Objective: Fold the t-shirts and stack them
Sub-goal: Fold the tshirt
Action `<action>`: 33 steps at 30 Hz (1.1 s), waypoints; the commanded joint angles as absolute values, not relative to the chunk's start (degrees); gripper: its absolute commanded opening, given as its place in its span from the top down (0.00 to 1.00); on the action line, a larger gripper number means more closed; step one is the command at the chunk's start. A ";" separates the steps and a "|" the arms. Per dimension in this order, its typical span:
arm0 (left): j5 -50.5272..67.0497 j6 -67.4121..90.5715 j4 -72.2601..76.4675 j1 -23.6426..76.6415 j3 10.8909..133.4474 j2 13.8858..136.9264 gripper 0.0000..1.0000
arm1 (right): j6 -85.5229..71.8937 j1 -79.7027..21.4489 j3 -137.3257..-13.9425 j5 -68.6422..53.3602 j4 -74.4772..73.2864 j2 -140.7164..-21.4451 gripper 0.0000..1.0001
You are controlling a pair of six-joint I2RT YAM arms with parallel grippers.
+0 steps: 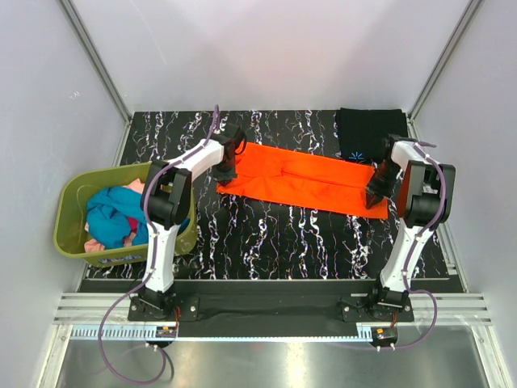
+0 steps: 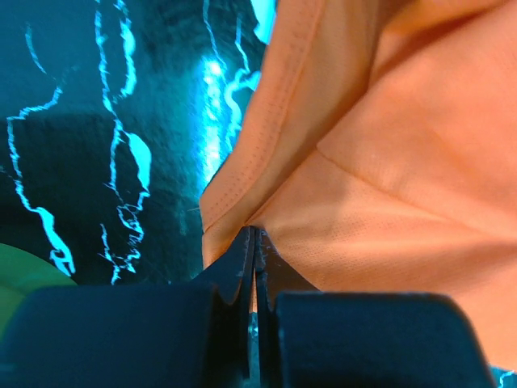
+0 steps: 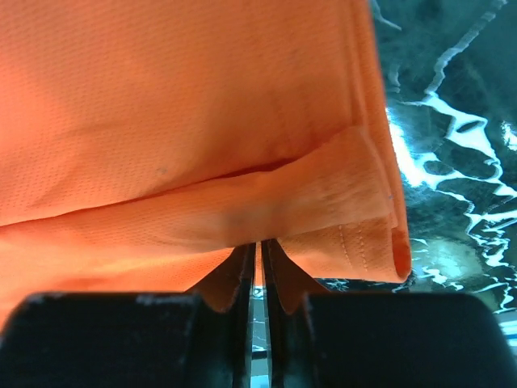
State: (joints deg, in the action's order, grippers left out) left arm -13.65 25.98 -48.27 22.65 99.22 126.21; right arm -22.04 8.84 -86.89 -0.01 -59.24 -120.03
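Marbled table [image 1: 266,234] | left hand [image 2: 254,236], right hand [image 3: 260,246] each pinching orange shirt [image 1: 307,182] | basket [image 1: 63,222] seen overhead and in left wrist view

Long-folded orange t-shirt [image 1: 311,179] on worktop [image 1: 266,234]; left gripper [image 1: 225,172] at its left end, right gripper [image 1: 376,197] at its right end, black t-shirt [image 1: 367,129] just behind.

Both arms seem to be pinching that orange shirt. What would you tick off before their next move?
1. Grip of left hand on orange shirt: ok, shut on its edge.
2. Grip of right hand on the other end: ok, shut.
3. Every cloth layer pinched: cannot tell.
4. Shirt stretched as a long strip between the hands: ok.
5. Gap between black shirt and the orange one: little or none.
6. Room from basket: ok, it stands apart, off to the left.
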 commanded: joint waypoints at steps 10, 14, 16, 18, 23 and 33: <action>-16.09 25.40 -49.49 21.79 97.65 122.02 0.97 | -21.18 11.95 -80.25 1.06 -58.80 -117.87 0.86; -15.12 26.01 -50.10 24.08 97.21 116.74 0.81 | -23.46 11.95 -79.28 -2.63 -59.76 -113.30 0.82; -15.12 26.54 -49.57 25.83 97.47 114.88 0.68 | -24.43 11.95 -79.98 -2.11 -58.54 -109.18 0.78; -13.64 27.07 -47.82 27.06 97.73 113.21 0.60 | -25.05 12.13 -81.81 -0.53 -57.57 -106.97 0.71; -6.34 28.12 -41.76 28.47 99.57 114.34 0.41 | -26.28 14.41 -87.79 -1.40 -58.80 -110.56 0.54; 11.04 32.42 -31.84 29.71 104.50 125.41 0.66 | -28.04 17.14 -86.67 -3.60 -53.89 -118.73 0.68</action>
